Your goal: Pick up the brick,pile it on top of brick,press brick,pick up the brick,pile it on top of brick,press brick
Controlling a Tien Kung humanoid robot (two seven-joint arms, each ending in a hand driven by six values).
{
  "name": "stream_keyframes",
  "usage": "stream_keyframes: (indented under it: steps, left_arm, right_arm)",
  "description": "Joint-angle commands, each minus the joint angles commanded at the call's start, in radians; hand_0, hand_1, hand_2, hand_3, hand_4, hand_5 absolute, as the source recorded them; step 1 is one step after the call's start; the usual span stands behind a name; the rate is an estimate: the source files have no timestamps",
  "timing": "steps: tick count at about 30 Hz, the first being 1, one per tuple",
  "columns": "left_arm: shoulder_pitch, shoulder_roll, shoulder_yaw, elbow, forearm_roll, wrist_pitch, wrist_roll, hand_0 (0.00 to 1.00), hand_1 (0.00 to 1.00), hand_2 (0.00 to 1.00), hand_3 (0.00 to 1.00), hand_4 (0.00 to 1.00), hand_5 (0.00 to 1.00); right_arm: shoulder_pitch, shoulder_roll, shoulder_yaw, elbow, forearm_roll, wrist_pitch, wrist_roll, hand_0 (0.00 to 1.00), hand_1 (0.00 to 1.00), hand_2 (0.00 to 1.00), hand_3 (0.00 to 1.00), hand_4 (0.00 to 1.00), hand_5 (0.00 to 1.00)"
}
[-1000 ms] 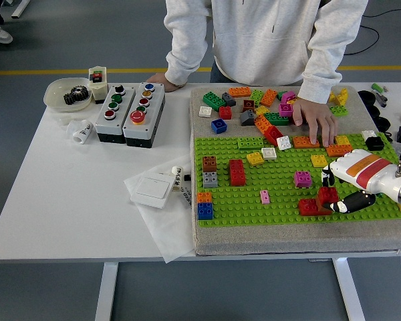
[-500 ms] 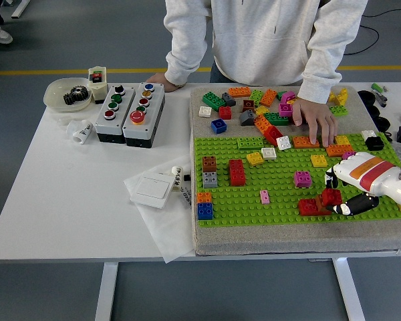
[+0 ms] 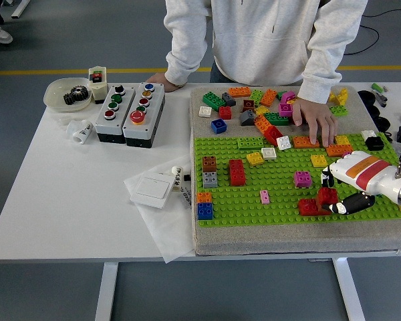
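One red brick (image 3: pixel 327 195) seemingly under robot hand (image 3: pixel 337 190)

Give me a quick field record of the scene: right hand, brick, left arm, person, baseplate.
right hand: fingers closed on a red brick, near the front right of the baseplate
red brick: sits on top of another red brick, looks tilted
left arm: not in view
person's hand: rests on loose bricks at the baseplate's far edge
person's other hand: on the table by the button boxes
green baseplate: scattered small brick stacks
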Motion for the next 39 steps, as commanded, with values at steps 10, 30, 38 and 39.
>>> stream_keyframes:
  steps: [10, 30, 38, 39]
  left_arm:
    - [0.000, 0.000, 0.002, -0.001, -0.002, 0.000, 0.000, 0.731, 0.747, 0.792, 0.627, 0.679, 0.615]
    - [0.000, 0.001, 0.004, -0.001, -0.003, 0.000, 0.000, 0.730, 0.747, 0.792, 0.626, 0.679, 0.616]
    - [-0.001, 0.001, 0.008, -0.002, -0.007, 0.001, -0.001, 0.730, 0.747, 0.792, 0.626, 0.680, 0.618]
    - [-0.001, 0.001, 0.007, -0.002, -0.007, 0.001, -0.001, 0.730, 0.747, 0.792, 0.626, 0.680, 0.618]
  right_arm:
    - [0.000, 0.002, -0.004, -0.009, 0.002, 0.004, 0.001, 0.505, 0.471, 0.520, 0.496, 0.762, 0.398]
    - [-0.005, -0.001, 0.010, -0.010, -0.003, 0.026, 0.000, 0.500, 0.512, 0.574, 0.522, 0.817, 0.382]
    - [-0.006, 0.000, 0.013, -0.013, -0.008, 0.023, 0.000, 0.499, 0.531, 0.607, 0.543, 0.841, 0.386]
    - [-0.006, 0.000, 0.013, -0.014, -0.008, 0.023, -0.001, 0.499, 0.531, 0.607, 0.543, 0.841, 0.386]
